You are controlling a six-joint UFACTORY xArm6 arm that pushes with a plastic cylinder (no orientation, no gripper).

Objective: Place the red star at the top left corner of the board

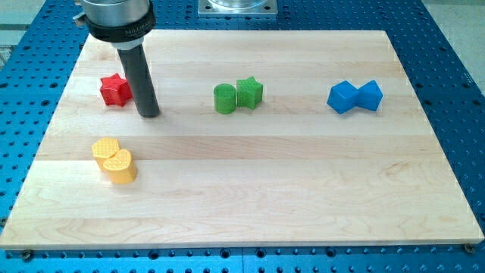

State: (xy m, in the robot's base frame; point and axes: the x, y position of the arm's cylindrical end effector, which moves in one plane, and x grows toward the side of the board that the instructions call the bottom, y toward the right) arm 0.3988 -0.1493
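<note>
Red star: small red star-shaped block (114, 89), named first as the task's thing; it lies in the far row, toward the view's upper left, still short of the top left corner of the table.
Near edge: pale wooden table (250, 205) resting on a blue perforated base (455, 53); this stretch of wood carries no blocks.
Yellow pair: two yellow blocks touching each other at the view's lower left, nearest the camera; the upper-left one (106, 149) has a hexagonal top, the lower-right one (120, 166) a heart-shaped top.
Tool: a straight dark rod hanging from a round dark collar at the view's top left; it has no jaws, so it grasps nothing and can only push.
My tip: my tip (149, 115) stands on the table just to the right of the red star, very close, contact not certain; it is beyond the yellow pair.
Green pair: green cylinder block (224, 98) touching a green star block (249, 92) on its right, mid table.
Blue pair: two blue angular blocks touching, left (343, 97) and right (370, 95), toward the view's right.
</note>
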